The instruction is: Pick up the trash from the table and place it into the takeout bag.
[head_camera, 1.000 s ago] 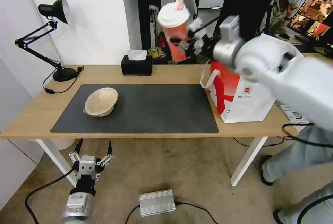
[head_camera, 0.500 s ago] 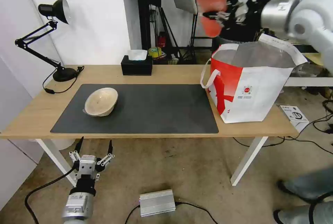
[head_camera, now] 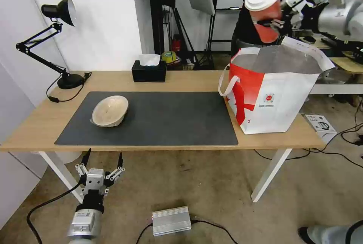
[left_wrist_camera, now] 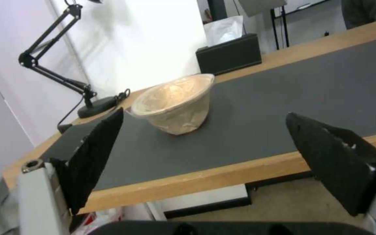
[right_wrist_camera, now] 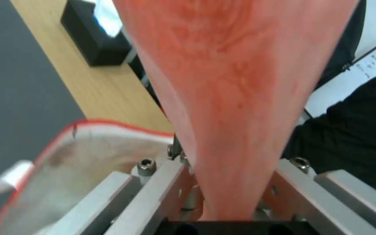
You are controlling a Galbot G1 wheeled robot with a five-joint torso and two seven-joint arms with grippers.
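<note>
Table (head_camera: 189, 81): long light-wood top on white legs; a dark grey mat (head_camera: 170, 119) covers its middle; a black desk lamp (head_camera: 56, 40) stands at the robot's left end.
Takeout bag (head_camera: 276, 100): white and red tote with foil lining, standing open-mouthed at the table's right end; white loop handle faces the mat; a small round red logo on its front, with print beneath too small to read.
Red cup (head_camera: 264, 13): white lid, pink straw; held in the air just above the bag's far rim, tilted, lid toward the robot's left; its long axis leans rather than hangs plumb; the bag's opening lies directly below it, so my judgement is the next move is a descent into the mouth.
Right gripper (head_camera: 281, 19): clamped on the cup's body; the right wrist view shows the cup (right_wrist_camera: 240, 98) wedged between its metal fingers, bag (right_wrist_camera: 66, 156) beneath.
Beige bowl (head_camera: 110, 110): on the mat's left part, sitting upright; nearer the left arm.
Left gripper (head_camera: 102, 161): parked low before the table edge, fingers spread wide, holding nothing.
Black tissue box (head_camera: 149, 71): at the far table edge; no writing legible.
</note>
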